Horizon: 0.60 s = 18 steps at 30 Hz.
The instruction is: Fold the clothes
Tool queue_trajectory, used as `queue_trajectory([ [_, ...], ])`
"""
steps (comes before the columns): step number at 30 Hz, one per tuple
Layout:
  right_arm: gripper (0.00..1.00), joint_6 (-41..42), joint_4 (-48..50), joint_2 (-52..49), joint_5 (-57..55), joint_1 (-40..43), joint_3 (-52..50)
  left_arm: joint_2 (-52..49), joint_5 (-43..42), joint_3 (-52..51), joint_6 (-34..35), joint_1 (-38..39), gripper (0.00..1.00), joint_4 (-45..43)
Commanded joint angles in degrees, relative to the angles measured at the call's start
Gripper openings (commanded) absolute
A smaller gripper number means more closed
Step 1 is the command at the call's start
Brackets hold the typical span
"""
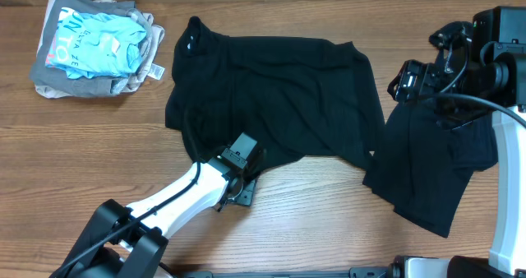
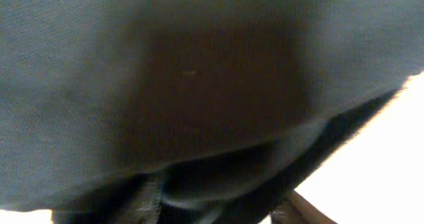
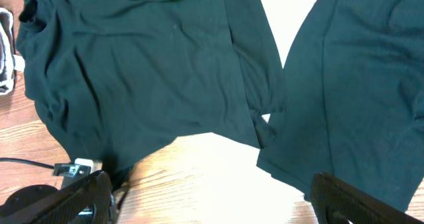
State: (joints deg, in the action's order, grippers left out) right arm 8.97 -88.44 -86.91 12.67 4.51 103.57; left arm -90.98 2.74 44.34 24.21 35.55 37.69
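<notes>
A large black shirt [image 1: 271, 97] lies spread and wrinkled in the middle of the table; it also shows in the right wrist view [image 3: 146, 71]. A second black garment [image 1: 427, 171] lies crumpled at the right, seen too in the right wrist view [image 3: 358, 85]. My left gripper [image 1: 244, 156] is at the middle shirt's near hem. The left wrist view is filled with blurred black fabric [image 2: 199, 85] that hides the jaws. My right gripper [image 3: 218, 197] is open and empty, held above the gap between the two garments [image 1: 411, 79].
A pile of folded clothes [image 1: 94, 48], light blue on grey, sits at the back left. Bare wooden table [image 1: 82, 146] shows to the left and along the front. The left arm [image 1: 173, 200] reaches in from the front left.
</notes>
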Motion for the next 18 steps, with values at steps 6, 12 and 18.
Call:
queue_trajectory([
  [6,1.0,0.5,0.4,0.0,0.5,0.2,-1.8,-0.1,1.0,6.2,1.8,-1.3,0.04,9.6],
  [12,0.99,0.7,1.3,0.0,1.7,0.0,-10.8,4.2,8.0,21.7,-0.2,-3.5,0.04,21.9],
  [18,0.94,0.7,5.4,0.0,2.9,-1.2,-21.5,4.5,8.9,28.0,-2.6,-5.3,0.04,25.5],
])
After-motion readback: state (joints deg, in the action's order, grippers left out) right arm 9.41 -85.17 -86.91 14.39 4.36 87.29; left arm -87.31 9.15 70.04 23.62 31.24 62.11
